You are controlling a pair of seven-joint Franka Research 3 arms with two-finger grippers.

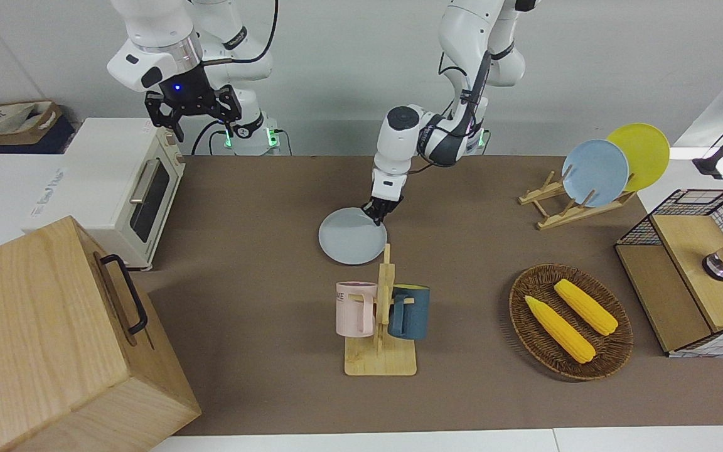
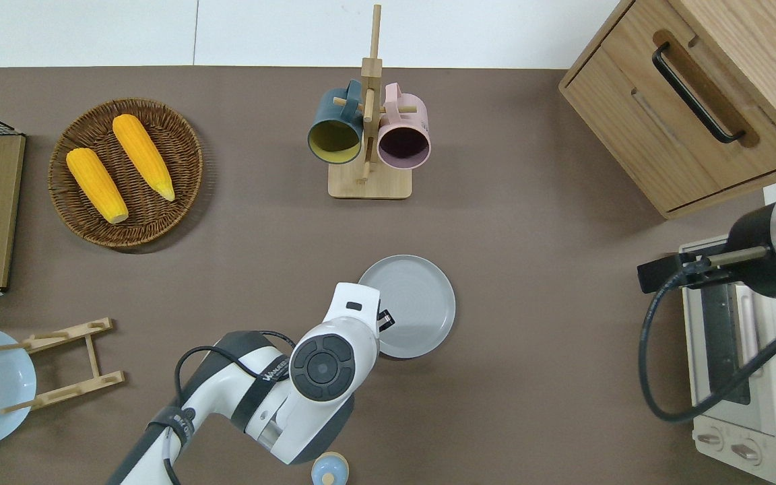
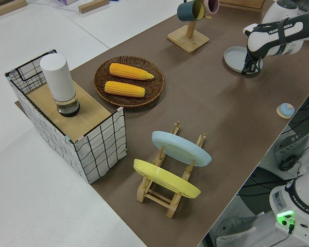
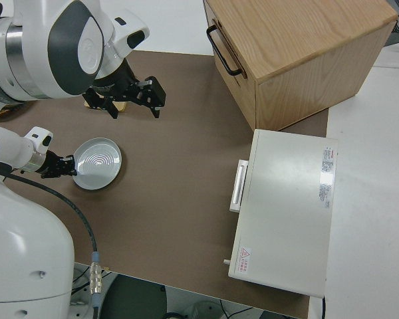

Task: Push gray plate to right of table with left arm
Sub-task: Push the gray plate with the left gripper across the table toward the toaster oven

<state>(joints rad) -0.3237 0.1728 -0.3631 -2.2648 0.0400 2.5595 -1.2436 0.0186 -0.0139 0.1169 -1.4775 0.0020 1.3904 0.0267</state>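
Observation:
The gray plate (image 2: 415, 303) lies flat on the brown table (image 2: 536, 283) near its middle, nearer to the robots than the mug rack. It also shows in the front view (image 1: 350, 237) and the left side view (image 3: 236, 55). My left gripper (image 2: 385, 318) is shut on the plate's rim, holding it on the side toward the left arm's end of the table (image 1: 376, 217). My right gripper (image 1: 192, 112) is open and parked.
A wooden mug rack (image 2: 368, 141) with two mugs stands farther from the robots than the plate. A wooden cabinet (image 2: 691, 101) and a toaster oven (image 1: 123, 182) stand at the right arm's end. A corn basket (image 2: 58, 195), a plate rack (image 1: 562, 210) and a wire basket (image 1: 694, 270) stand at the left arm's end.

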